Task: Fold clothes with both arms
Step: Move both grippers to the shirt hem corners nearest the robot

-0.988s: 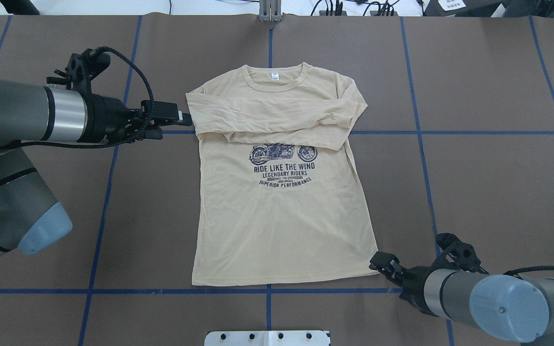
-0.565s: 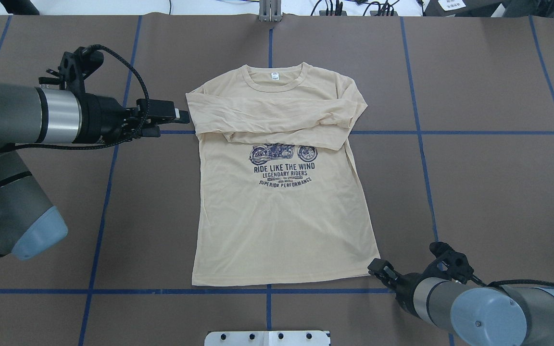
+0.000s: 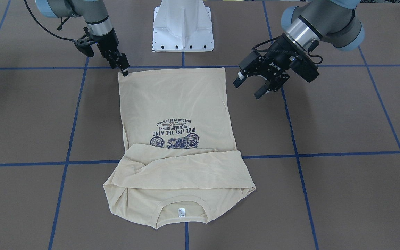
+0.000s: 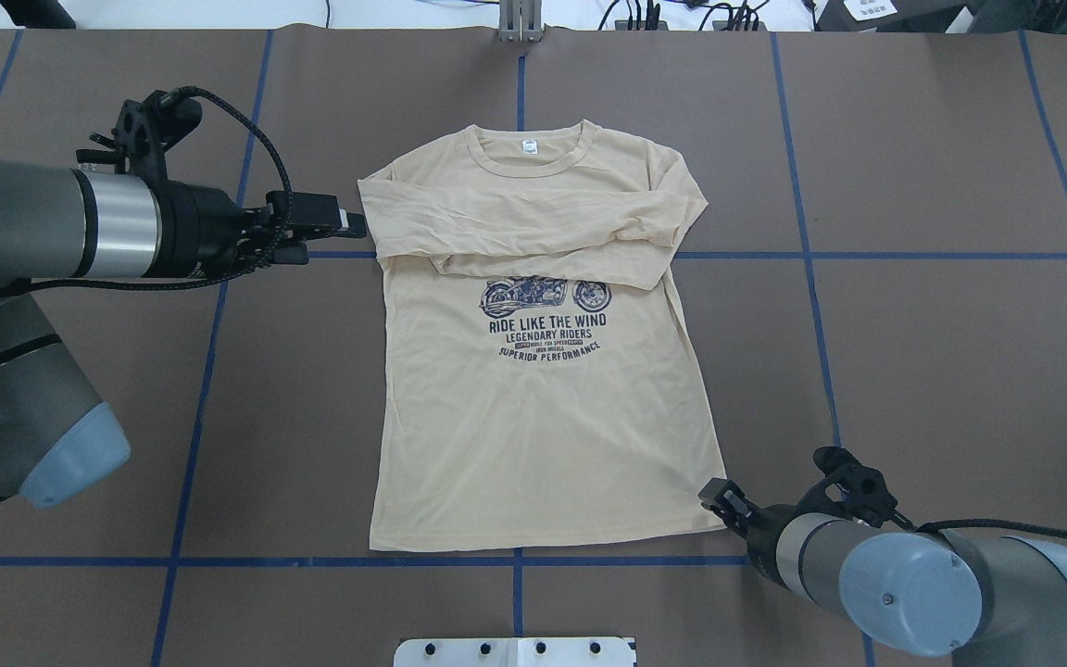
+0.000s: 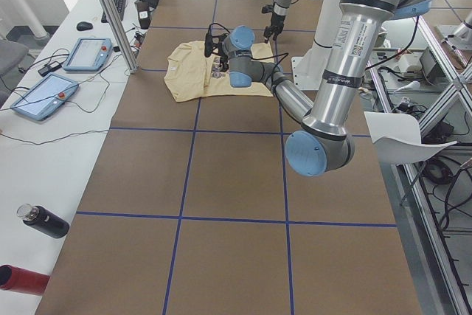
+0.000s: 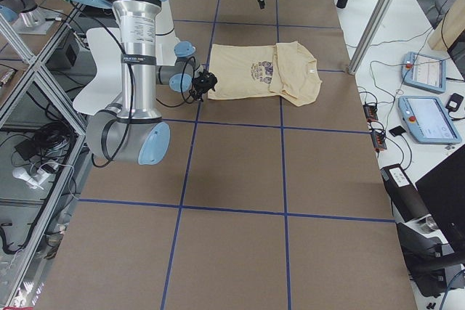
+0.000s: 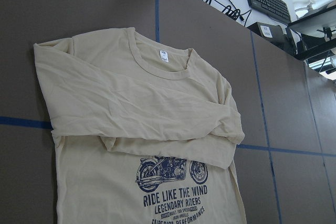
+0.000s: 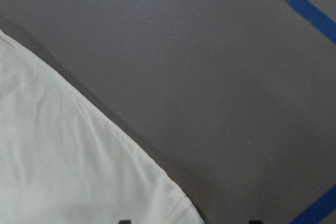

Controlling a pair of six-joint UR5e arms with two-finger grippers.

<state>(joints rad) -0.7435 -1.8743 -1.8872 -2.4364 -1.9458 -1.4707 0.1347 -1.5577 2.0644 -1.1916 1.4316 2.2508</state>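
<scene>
The cream-yellow shirt (image 4: 543,435) lies flat on the brown table, print up, with both sleeves folded across the chest (image 3: 182,170). The neck label is at the far end from the robot. My left gripper (image 4: 353,225) hovers well above the table beside the shirt's left shoulder. Its fingers stand open and empty in the front-facing view (image 3: 247,89), and the left wrist view looks down on the shirt (image 7: 131,103). My right gripper (image 4: 711,494) is low at the hem's right corner (image 3: 125,71). In the right wrist view that corner (image 8: 63,171) lies between two fingertips that stand apart.
The white pedestal base (image 3: 182,26) stands at the table's near edge, behind the hem. Blue tape lines (image 4: 811,255) cross the brown table cover. Tablets (image 5: 88,53) and bottles (image 5: 44,221) sit on a side bench past the collar end.
My right gripper has shifted slightly at the hem's right corner. The left gripper stayed beside the shoulder. The shirt has not moved.
</scene>
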